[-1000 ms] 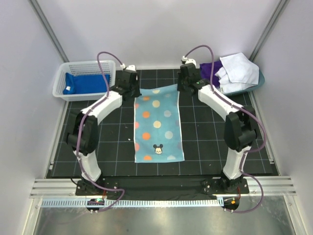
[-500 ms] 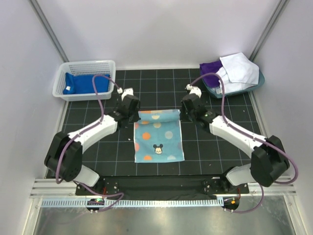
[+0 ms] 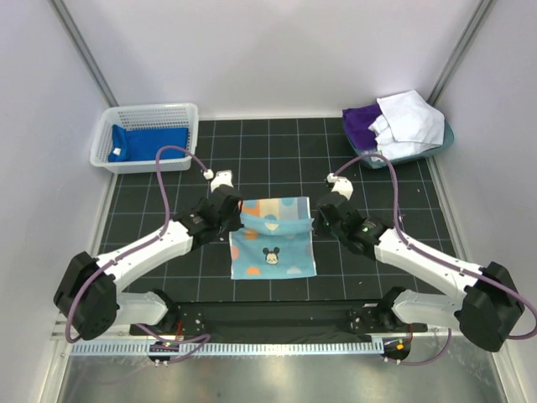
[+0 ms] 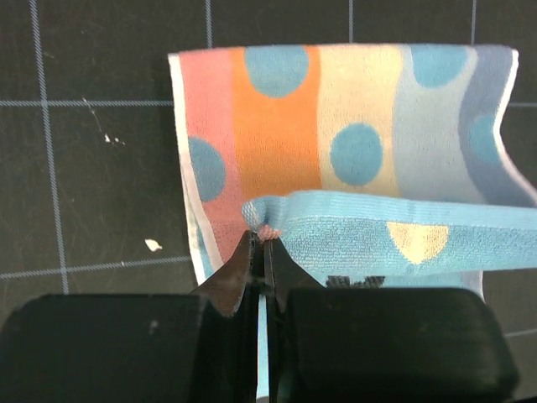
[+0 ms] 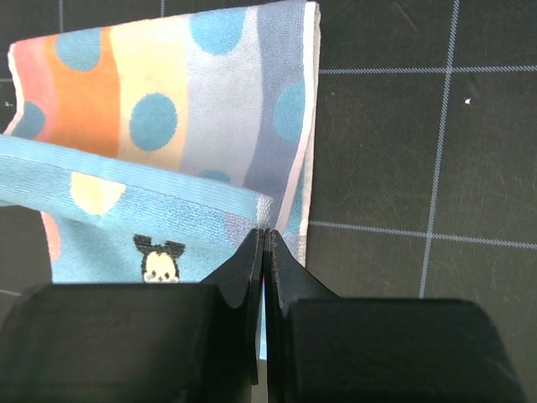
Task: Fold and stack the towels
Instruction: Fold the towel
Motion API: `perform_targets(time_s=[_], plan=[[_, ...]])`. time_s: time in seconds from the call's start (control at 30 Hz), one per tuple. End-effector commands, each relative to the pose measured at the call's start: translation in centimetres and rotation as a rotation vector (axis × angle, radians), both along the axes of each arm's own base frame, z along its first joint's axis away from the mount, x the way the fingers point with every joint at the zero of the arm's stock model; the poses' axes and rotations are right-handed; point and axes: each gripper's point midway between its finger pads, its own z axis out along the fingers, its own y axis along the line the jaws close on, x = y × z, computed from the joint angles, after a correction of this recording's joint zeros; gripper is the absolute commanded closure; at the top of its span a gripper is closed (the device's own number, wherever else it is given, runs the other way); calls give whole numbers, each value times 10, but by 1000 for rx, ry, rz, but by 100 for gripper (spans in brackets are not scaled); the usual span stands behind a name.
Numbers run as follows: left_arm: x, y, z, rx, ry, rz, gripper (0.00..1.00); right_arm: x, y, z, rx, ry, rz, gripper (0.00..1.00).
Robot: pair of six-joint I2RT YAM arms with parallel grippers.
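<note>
The black gridded mat (image 3: 277,151) covered the table, w/ both arms stretched low across it from the near edge. At its ctr lay the polka-dot towel (image 3: 289,256). Its near part was flat on the mat w/ the cartoon mouse print facing up. Its far edge was held up off the mat and doubled back over the rest, so a loose fold hung btwn the two grippers.

The white mesh basket (image 3: 144,112) sat at the far left corner, w/ the blue towel (image 3: 155,143) folded inside. The teal tub (image 3: 438,144) sat at the far right corner, w/ the purple towel (image 3: 359,122) and the white towel (image 3: 411,117) heaped in it (white lying partly over the purple).

The left gripper (image 4: 262,239) had its jaws pressed together on the left corner of the raised hem, a bit of cloth bunched at the tips. The right gripper (image 5: 263,235) pinched the right corner likewise, jaws closed w/ the hem's end caught btwn them. Smallest, a white tag (image 3: 117,153) showed at the blue towel's left edge.
</note>
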Motion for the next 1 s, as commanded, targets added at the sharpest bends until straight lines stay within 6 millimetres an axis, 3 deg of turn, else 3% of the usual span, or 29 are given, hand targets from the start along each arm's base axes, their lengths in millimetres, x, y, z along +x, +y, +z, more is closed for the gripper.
perform_targets(time_s=[0.0,0.3,0.53,0.97], plan=[[-4,-1,14,-8,-15,12,98,-4,-5,12,32,-17,-49,99],[-29,3,7,9,15,-8,96,-24,-4,9,47,7,-39,99],[-43,11,-1,5,33,-16,96,-41,-2,-10,34,42,-30,99],[-63,10,-34,5,102,-41,93,-47,-2,-36,-8,79,-38,99]])
